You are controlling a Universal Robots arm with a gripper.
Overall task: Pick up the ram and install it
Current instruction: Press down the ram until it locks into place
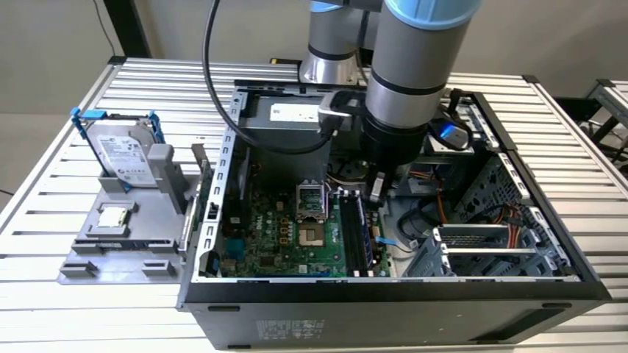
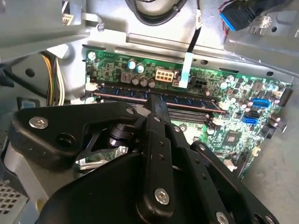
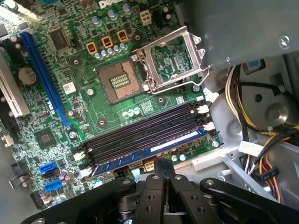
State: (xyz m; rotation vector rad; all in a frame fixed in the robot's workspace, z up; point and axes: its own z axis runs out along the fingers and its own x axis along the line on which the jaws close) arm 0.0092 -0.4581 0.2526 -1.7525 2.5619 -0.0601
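The end effector [image 3: 161,164] is pressed shut, fingertips together directly above the ram [image 3: 149,151], which sits in the outermost of the motherboard's [image 3: 112,107] black slots; whether they touch it I cannot tell. The open processor socket [image 3: 120,83] lies at about eleven o'clock from the ram in the first wrist view. The Dell logo on the motherboard is legible. In the exterior view, a hard drive [image 1: 126,154] stands on the slatted surface [image 1: 59,213], at nine o'clock from the case [image 1: 393,294].
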